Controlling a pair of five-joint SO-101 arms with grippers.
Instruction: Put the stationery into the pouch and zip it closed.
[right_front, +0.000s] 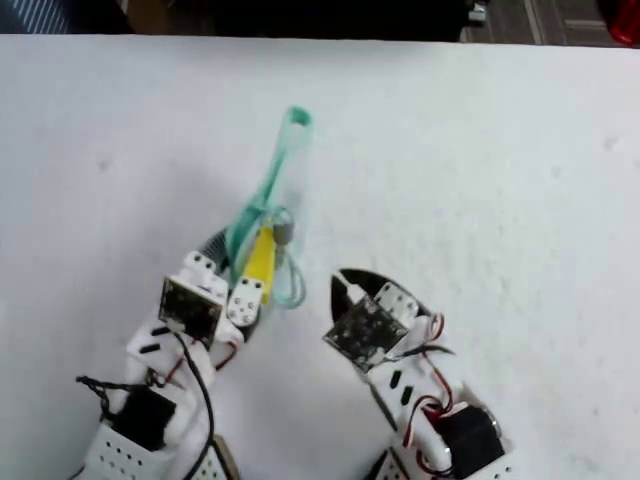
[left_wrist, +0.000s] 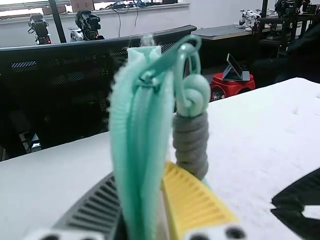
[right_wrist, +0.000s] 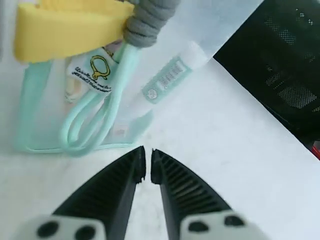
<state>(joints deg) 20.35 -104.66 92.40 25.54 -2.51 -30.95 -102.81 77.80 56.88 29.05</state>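
From up high, I see my left gripper (right_front: 248, 268) pinching the soft mint pouch (right_front: 272, 190) on the white table (right_front: 480, 150). Its wrist view shows the fuzzy zip edge (left_wrist: 142, 130) squeezed between ribbed grey and yellow fingers (left_wrist: 192, 202). In the right wrist view, my black ribbed right gripper (right_wrist: 147, 162) is pressed together near the pouch's see-through side, where a printed white tube (right_wrist: 167, 77) lies.

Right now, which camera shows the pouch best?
The right wrist view: the pouch faces it side-on, clear side and white tube visible. The left wrist view sees its zipper edge end-on; the high view, a narrow teal strip.
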